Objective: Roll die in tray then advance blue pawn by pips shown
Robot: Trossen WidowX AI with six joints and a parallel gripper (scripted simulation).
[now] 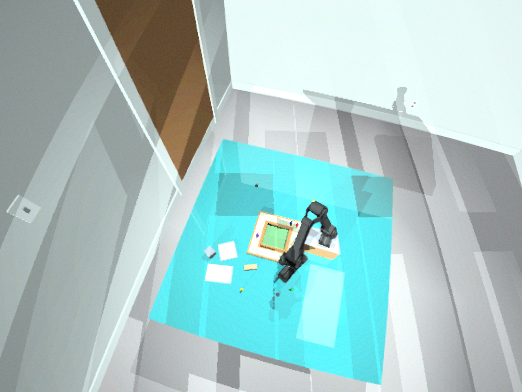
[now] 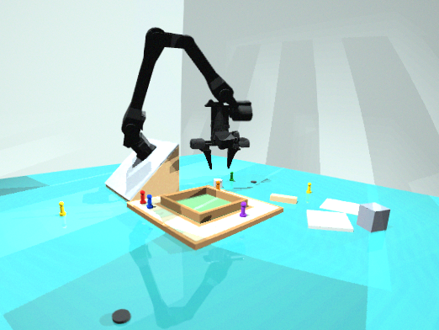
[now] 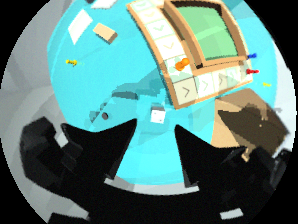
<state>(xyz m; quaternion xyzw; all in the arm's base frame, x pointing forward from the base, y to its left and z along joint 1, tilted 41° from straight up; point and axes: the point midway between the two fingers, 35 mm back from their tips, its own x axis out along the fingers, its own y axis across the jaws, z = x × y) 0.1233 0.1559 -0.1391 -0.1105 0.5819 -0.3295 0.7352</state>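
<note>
Two fingers apart (seemingly empty) — above die

grey cube, white cards, yellow pawn

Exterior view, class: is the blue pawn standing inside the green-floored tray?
No. The blue pawn stands on the board's border outside the tray, beside the red pawn.

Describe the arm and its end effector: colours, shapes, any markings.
The arm is matte black with slim links and bulkier rounded joints. The end effector has a wide black crossbar and two black fingers tapering to points. No cables or markings are discernible.
</note>
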